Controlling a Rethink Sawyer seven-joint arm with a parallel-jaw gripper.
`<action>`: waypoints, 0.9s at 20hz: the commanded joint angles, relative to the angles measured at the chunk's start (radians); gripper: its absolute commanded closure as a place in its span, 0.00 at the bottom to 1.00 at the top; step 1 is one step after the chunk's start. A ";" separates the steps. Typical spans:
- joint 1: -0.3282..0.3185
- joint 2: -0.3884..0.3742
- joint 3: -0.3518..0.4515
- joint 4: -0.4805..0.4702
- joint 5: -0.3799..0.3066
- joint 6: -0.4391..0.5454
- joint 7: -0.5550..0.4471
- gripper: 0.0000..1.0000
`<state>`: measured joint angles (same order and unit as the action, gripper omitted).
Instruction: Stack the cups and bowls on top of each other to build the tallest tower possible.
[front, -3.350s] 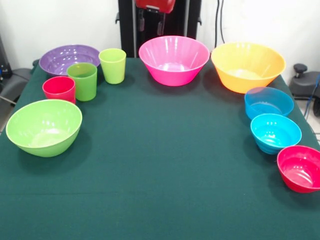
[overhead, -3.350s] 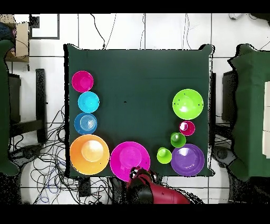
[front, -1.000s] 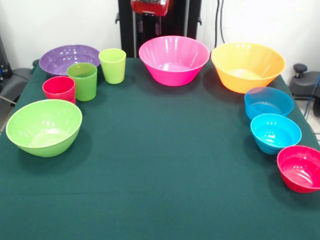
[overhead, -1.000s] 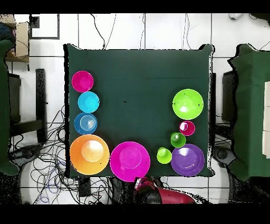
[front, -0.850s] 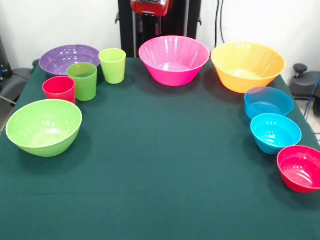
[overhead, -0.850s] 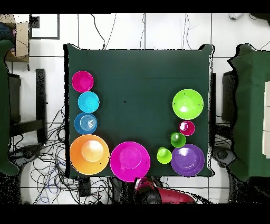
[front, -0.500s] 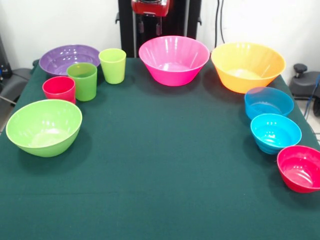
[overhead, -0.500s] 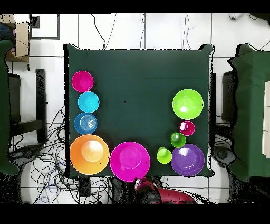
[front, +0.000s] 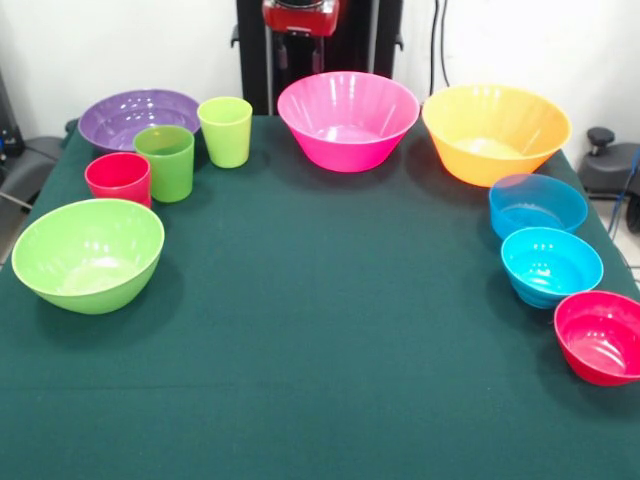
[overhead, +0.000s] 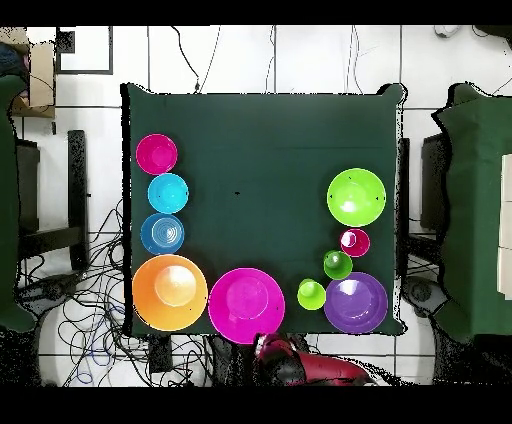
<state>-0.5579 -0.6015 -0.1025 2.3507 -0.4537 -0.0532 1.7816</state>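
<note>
Cups and bowls all sitting separate on the green table (front: 320, 330), nothing stacked yet, so looks like step one hasn't started.

Front view: pink bowl (front: 347, 118) and orange bowl (front: 496, 131) along the far edge, purple bowl (front: 139, 117) at the far left corner. Just in front of purple: lime cup (front: 225, 130), green cup (front: 165, 162), red cup (front: 118, 178), bunched close together. Lime bowl (front: 88, 252) by the left edge, nearer the camera. Down the right edge: blue bowl (front: 537, 205), turquoise bowl (front: 551, 265), red bowl (front: 602, 335). A red bit of arm (front: 300, 15) showing at the top, behind the pink bowl. Gripper visible here, wide open.

Overhead view: same ring layout, flipped round. Middle of the table bare. Arm (overhead: 300, 368) parked off the table's bottom edge, below the pink bowl (overhead: 246, 305). No fingers to be made out there.

Guessing the next move wants a wide bowl brought into the open middle as a base, probably flipped rim-down, then smaller stuff on top. Glossy plastic and thin rims, so likely a rim pinch and a careful one.
</note>
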 joint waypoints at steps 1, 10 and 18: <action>-0.010 0.061 0.131 -0.177 -0.030 -0.030 0.070 0.00; -0.019 0.081 0.138 -0.195 -0.040 -0.032 0.068 0.00; -0.026 0.100 0.139 -0.203 -0.050 -0.042 0.068 0.00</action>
<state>-0.5806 -0.5501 -0.0878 2.2968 -0.4603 -0.0532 1.7816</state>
